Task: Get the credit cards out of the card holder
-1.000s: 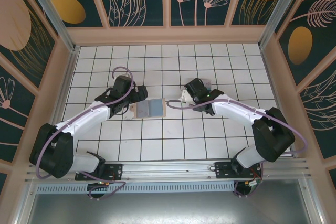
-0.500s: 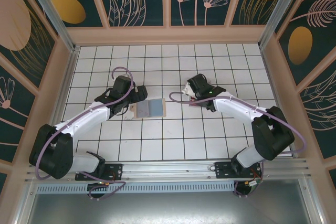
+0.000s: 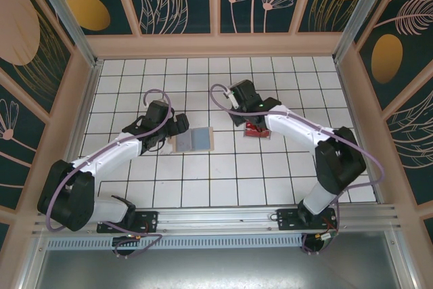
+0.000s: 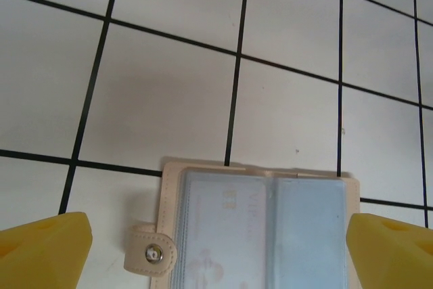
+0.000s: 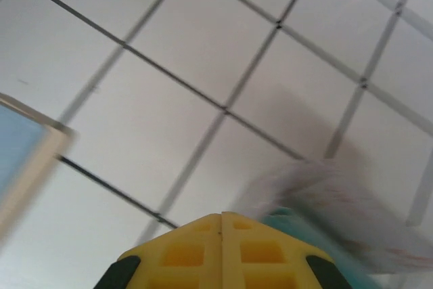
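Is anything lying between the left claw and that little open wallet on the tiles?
Nothing visible does. In the left wrist view the card holder lies open on the bare white tiles, framed by the spread yellow fingertips of the left gripper, with no object over it.

The overhead camera sits high behind my two bases and looks down and forward across the whole tiled table (image 3: 203, 194), walls included. It is the far, wide view.

The camera on my left wrist hangs close over the tiles and faces almost straight down. My yellow left fingertips (image 4: 40, 245) sit in its bottom corners.

The camera on my right wrist is very near the surface too. It looks past my right fingertips (image 5: 223, 252) at a slant, and its picture is blurred.

All three views share the card holder (image 3: 193, 140) — it lies along the bottom edge of the left wrist view (image 4: 257, 228) and shows as a tan corner at the left edge of the right wrist view (image 5: 40, 150).
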Robot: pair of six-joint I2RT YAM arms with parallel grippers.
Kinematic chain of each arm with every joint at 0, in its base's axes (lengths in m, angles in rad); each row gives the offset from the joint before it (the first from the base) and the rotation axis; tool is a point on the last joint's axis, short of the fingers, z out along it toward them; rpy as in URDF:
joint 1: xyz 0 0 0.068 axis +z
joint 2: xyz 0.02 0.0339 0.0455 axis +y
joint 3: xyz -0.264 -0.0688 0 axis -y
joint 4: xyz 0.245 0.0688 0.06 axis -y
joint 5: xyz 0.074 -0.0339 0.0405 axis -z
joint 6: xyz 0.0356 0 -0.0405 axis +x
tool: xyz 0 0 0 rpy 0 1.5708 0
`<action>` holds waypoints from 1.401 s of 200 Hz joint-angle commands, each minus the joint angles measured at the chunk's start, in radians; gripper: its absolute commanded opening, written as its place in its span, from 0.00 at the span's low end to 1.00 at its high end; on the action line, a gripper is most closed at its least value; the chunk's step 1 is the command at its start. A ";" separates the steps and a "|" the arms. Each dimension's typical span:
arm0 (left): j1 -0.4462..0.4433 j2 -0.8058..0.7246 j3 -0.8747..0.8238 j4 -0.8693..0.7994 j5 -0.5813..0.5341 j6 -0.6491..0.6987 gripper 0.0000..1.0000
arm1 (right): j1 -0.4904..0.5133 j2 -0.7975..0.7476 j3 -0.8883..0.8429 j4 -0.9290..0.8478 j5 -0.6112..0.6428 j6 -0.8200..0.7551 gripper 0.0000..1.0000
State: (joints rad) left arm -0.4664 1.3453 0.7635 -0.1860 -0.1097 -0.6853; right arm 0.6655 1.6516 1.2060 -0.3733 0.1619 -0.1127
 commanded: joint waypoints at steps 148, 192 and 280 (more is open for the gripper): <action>0.003 0.139 -0.040 -0.020 0.180 -0.005 0.55 | 0.094 0.275 -0.005 0.114 -0.366 0.714 0.00; 0.002 0.159 -0.052 0.005 0.215 0.004 0.54 | 0.097 0.293 -0.014 0.108 -0.335 0.716 0.00; 0.002 0.196 -0.066 0.039 0.282 0.014 0.54 | 0.106 0.321 -0.016 0.103 -0.336 0.716 0.00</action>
State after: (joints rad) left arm -0.4664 1.5143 0.7116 -0.1719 0.1284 -0.6865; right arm 0.7612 1.9511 1.2076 -0.2607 -0.1844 0.5869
